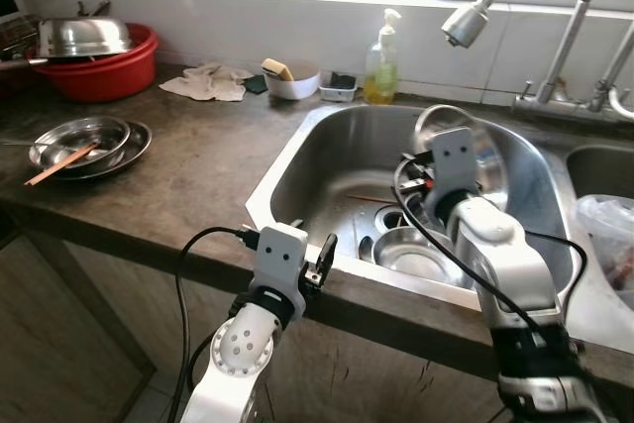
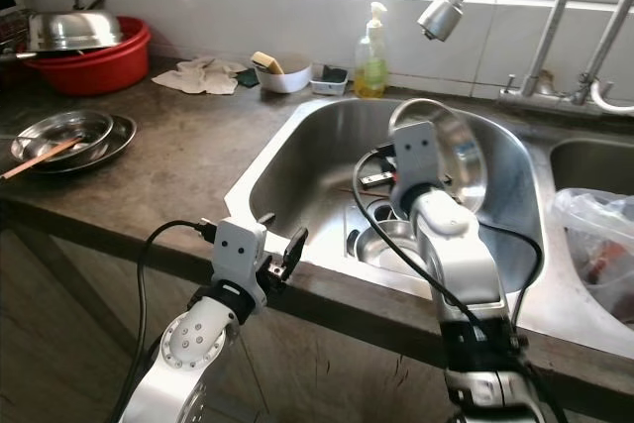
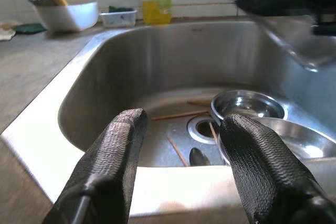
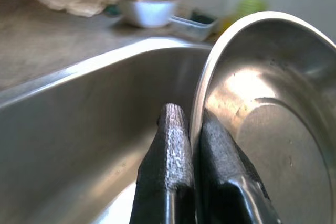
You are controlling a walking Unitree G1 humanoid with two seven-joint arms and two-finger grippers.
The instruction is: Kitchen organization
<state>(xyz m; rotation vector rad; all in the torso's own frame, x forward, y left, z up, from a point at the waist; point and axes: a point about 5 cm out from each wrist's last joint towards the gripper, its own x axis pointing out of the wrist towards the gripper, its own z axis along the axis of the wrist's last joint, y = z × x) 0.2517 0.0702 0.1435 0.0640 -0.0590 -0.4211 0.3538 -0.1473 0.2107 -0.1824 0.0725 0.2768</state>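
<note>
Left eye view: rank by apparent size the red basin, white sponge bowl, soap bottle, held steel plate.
1. Red basin
2. Held steel plate, partly hidden by the right gripper, jaws shut on its rim
3. Soap bottle and white sponge bowl: look alike, unranked

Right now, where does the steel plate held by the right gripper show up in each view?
Left eye view: plate lifted on edge over the sink, above the right gripper.
Right eye view: plate right of centre, over the sink.
Left wrist view: plate blurred, in the top right corner.
Right wrist view: plate with its rim pinched between the fingers.
Shared landmark: soap bottle.
</note>
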